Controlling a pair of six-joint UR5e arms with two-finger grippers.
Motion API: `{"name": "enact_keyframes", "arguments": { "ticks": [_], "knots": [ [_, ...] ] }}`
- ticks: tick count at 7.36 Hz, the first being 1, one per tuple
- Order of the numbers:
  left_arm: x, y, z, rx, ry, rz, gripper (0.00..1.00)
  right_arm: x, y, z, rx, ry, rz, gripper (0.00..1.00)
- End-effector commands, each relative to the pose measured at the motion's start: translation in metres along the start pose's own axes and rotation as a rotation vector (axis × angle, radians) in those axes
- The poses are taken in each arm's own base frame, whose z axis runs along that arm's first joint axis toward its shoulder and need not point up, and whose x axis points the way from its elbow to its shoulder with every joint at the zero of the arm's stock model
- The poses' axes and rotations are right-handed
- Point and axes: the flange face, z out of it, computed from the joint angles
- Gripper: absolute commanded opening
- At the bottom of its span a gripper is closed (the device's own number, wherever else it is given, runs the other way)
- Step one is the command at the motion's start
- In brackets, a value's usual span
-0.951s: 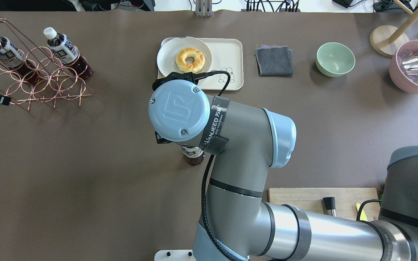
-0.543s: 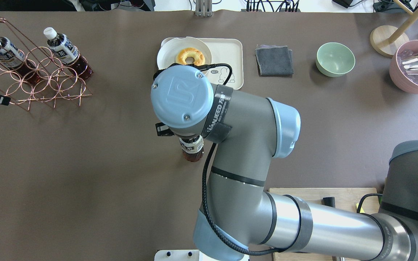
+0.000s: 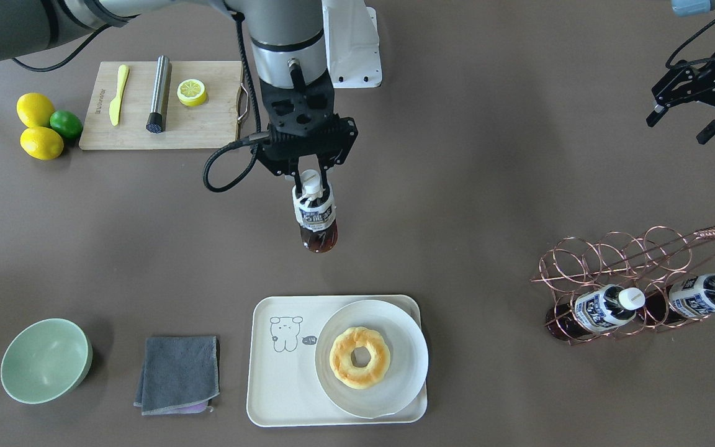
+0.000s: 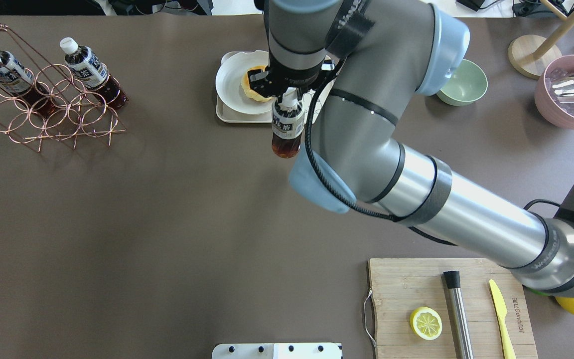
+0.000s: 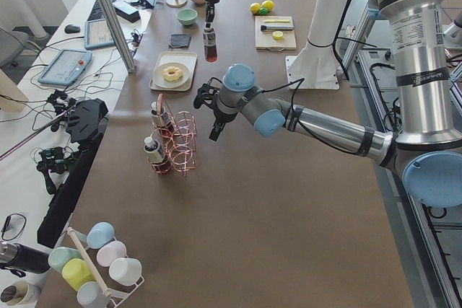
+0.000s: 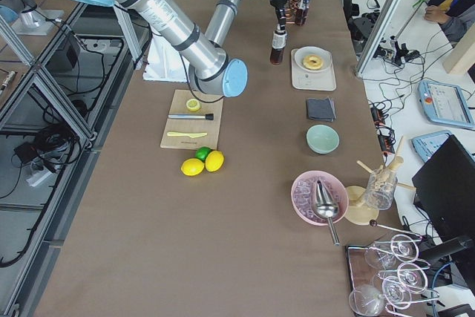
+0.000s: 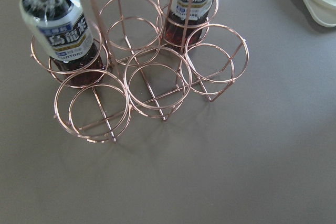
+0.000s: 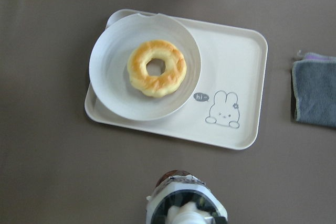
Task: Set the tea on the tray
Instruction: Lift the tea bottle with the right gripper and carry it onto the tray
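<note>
First, the front-facing view. The right gripper (image 3: 311, 180) is clenched on the neck of the tea bottle (image 3: 316, 217), which hangs upright below the jaws and appears lifted off the table. The tray (image 3: 280, 379) lies ahead of the jaws, apart from the bottle. A white plate (image 3: 408, 347) with a doughnut (image 3: 359, 358) fills one half of the tray; the half with the bear drawing (image 3: 285, 334) is bare. The left gripper (image 3: 680, 127) hovers with jaws spread and grasps nothing. The wire rack (image 3: 618, 261) stands ahead of it.

Overhead view. The bottle under the jaws lines up with the tray's near edge. The arm hides most of the tray.

Side views. The bottle hangs under the right arm's jaws, just beside the tray.

Left wrist view. The rack sits below the jaws, with two more bottles (image 7: 59, 32) in its rings and the other rings empty.

Right wrist view. The bottle cap shows directly under the jaws. The tray's bare patch is just ahead, and the plate is ahead and off to one side.

Step in hand, as judged: carrying the bottle to the tray. The next move calls for advancing over the bare half, keeping clear of the plate rim. The bottle must then be lowered until its base rests flat before the jaws part.
</note>
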Motion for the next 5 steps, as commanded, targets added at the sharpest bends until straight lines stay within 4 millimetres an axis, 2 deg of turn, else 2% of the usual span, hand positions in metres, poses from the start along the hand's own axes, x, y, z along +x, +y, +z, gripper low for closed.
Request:
{"name": "enact_keyframes", "arguments": {
  "ticks": [1,2,3,5],
  "knots": [
    [-0.024,0.04,-0.013,0.007,0.016,-0.024,0.97,0.053,-0.122,0.04,0.014,0.025,0.038,0.0],
    [-0.025,0.039,-0.015,0.012,0.019,-0.033,0.97,0.069,-0.152,0.042,0.004,0.053,0.026,0.0],
    [-0.03,0.037,-0.021,0.03,0.012,-0.043,0.97,0.086,-0.166,0.059,0.004,0.054,0.019,0.0],
    [-0.029,0.034,-0.023,0.038,0.011,-0.039,0.97,0.092,-0.168,0.087,0.01,0.041,0.022,0.0]
  ]
}}
